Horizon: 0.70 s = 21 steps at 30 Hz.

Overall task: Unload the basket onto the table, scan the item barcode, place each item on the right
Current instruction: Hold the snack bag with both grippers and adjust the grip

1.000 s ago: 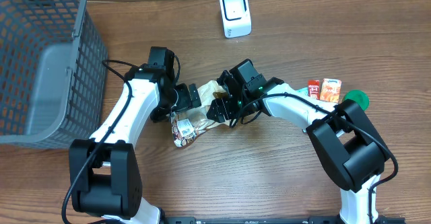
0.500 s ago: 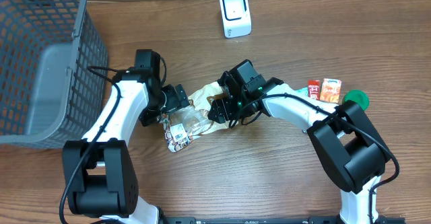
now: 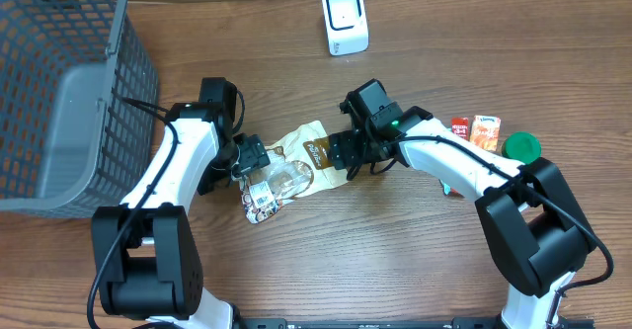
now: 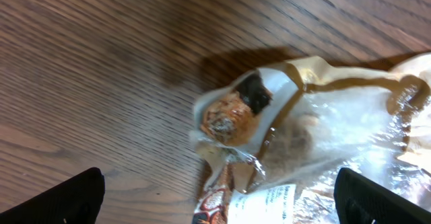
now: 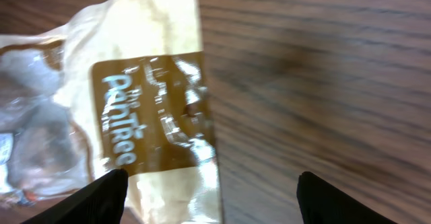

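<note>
snack packet [image 3: 291, 166] lies flat on table [image 3: 395, 260], both jaws open.

The table [image 3: 395, 260] is seen straight down from high above, the snack packet [image 3: 291, 166] near mid-frame. The packet's left end is viewed close up by the left wrist camera, its right end by the right one; the packet is shared by all three views.
</note>
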Motion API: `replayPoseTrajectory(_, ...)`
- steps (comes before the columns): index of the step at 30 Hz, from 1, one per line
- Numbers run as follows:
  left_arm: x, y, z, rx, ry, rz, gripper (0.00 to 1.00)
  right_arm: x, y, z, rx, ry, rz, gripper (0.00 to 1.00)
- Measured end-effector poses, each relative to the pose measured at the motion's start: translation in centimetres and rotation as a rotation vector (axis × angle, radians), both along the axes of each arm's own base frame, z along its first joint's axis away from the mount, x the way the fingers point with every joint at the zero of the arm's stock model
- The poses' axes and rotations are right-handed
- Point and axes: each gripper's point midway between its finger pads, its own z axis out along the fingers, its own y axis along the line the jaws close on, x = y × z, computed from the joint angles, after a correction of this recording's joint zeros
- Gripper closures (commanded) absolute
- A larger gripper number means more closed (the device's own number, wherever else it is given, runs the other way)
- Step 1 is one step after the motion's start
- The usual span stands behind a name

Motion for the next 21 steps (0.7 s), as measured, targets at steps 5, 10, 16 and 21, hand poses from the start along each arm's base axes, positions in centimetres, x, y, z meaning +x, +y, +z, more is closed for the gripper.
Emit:
replayPoseTrajectory(5,0.3,0.3,-0.3,-0.013,-0.015,0.016,0.00,0.5,-0.5,0.0,-0.012,-0.012,-0.015,0.14)
replayPoseTrajectory(10,-0.5,0.0,-2.0,-0.028,-0.012,0.017,0.18,0.5,-0.6,-0.1,-0.018,-0.015,-0.018,0.06)
replayPoseTrajectory(16,-0.9,-0.9,-3.3,-0.079,-0.018,0.011,0.48,0.8,-0.5,0.0,-0.015,-0.025,-0.020,0.00)
replayPoseTrajectory(21,-0.3,-1.3,-3.9,-0.104,-0.055,0.001,0.50,0.3,0.1,0.2,0.023,0.000,0.000,0.00)
